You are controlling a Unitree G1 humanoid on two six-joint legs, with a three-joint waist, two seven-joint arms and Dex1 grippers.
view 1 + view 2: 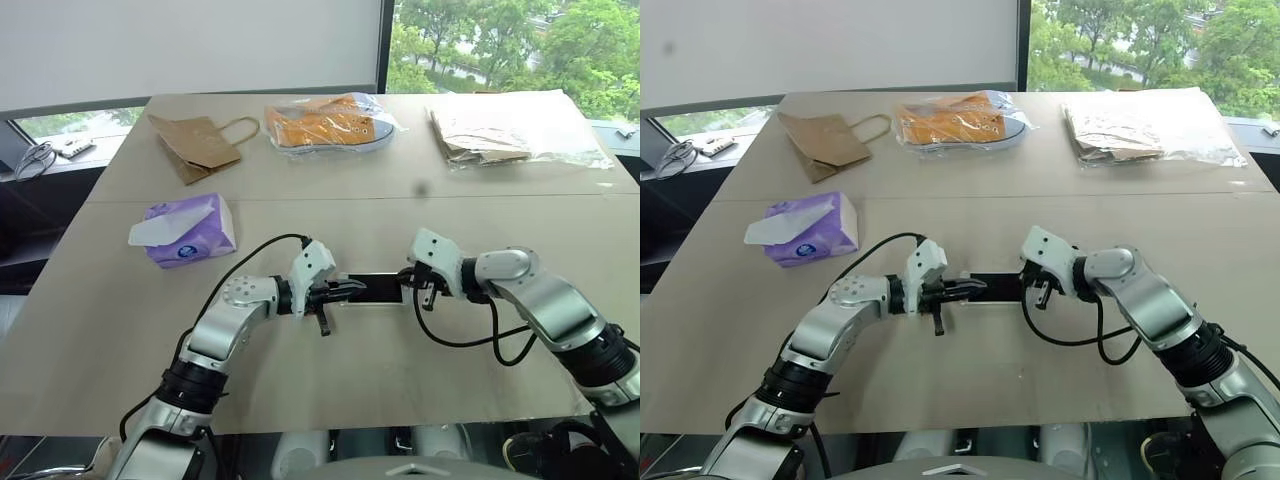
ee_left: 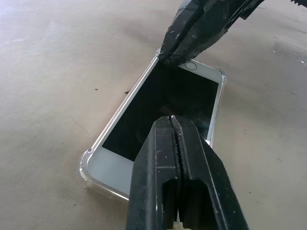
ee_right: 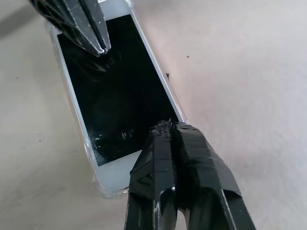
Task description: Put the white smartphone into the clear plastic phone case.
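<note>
Smartphone [image 2: 163, 103] btwn shut claws, tissues [image 1: 185, 233] nearby

tissue pack [image 1: 184, 232], paper bag [image 1: 197, 145], bagged orange item [image 1: 325, 123]

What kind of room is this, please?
Probably an office or meeting room: a large beige table, a window looking onto green trees with a white blind, and a tissue pack and paper bag on the table.

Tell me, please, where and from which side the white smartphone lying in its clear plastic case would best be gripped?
Probably across its two long edges, near the middle, coming from straight above. The white smartphone lies flat, screen up, inside the clear plastic phone case on the beige table, so only its narrow width fits between fingers, and the case's raised rim gives them purchase.
</note>
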